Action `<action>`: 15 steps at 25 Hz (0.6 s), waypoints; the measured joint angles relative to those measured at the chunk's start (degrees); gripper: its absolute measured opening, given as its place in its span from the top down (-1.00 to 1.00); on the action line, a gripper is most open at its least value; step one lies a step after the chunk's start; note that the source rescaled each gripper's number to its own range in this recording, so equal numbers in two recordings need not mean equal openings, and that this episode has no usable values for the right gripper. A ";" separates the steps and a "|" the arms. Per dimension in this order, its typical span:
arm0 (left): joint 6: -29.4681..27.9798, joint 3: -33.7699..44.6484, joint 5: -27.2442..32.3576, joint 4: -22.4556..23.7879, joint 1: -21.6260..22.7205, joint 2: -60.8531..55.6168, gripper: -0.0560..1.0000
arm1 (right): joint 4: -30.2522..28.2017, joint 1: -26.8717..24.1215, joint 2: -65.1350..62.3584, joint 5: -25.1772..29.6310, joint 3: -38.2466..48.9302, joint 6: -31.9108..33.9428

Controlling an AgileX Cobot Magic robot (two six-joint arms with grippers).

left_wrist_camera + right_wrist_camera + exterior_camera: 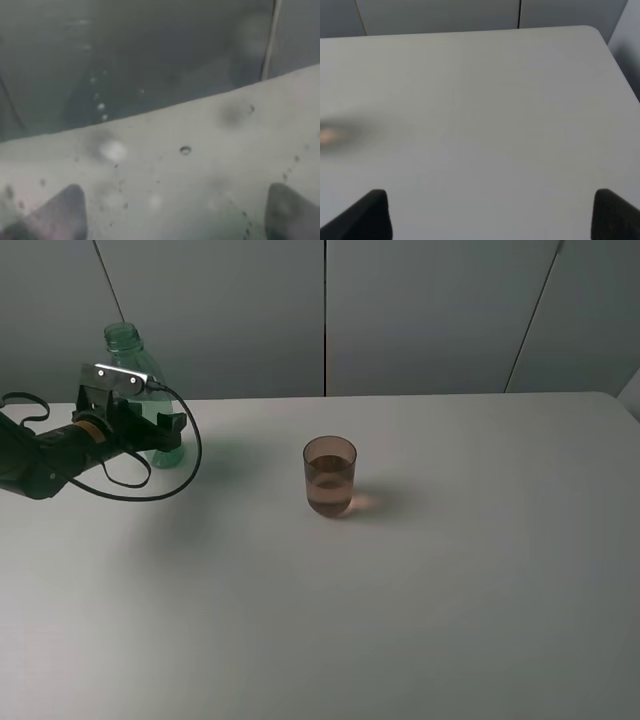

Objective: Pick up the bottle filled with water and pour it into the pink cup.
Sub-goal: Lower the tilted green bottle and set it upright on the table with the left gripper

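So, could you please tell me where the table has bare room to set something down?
The white table is bare right of the translucent brownish-pink plastic cup and across the whole near side. The far-left corner is crowded: the left gripper sits at the tall translucent green plastic bottle.

Left black six-joint arm (pixel 45 455) enters from the left edge of the exterior view, forearm roughly level, wrist camera on top, looped black cable hanging under it. Left black gripper (pixel 165 430) points right, fingers spread wide; both fingertips (pixel 60 210) sit far apart in its wrist view. Right black gripper (pixel 490 215) likewise spread, fingertips (pixel 365 215) well apart.
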 joint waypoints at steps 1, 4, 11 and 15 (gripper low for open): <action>0.00 0.00 0.43 -0.04 0.00 0.00 -0.95 | 0.00 0.00 0.00 0.00 0.00 0.00; 0.00 0.00 1.45 -0.13 0.00 0.00 -0.99 | 0.00 0.00 0.00 0.00 0.00 0.00; 0.00 1.38 9.85 -0.26 0.00 -4.04 -0.99 | 0.00 0.00 0.00 0.00 0.00 0.00; -0.12 4.76 14.74 -0.59 0.00 -7.73 -0.99 | 0.00 0.00 0.00 0.00 0.00 0.00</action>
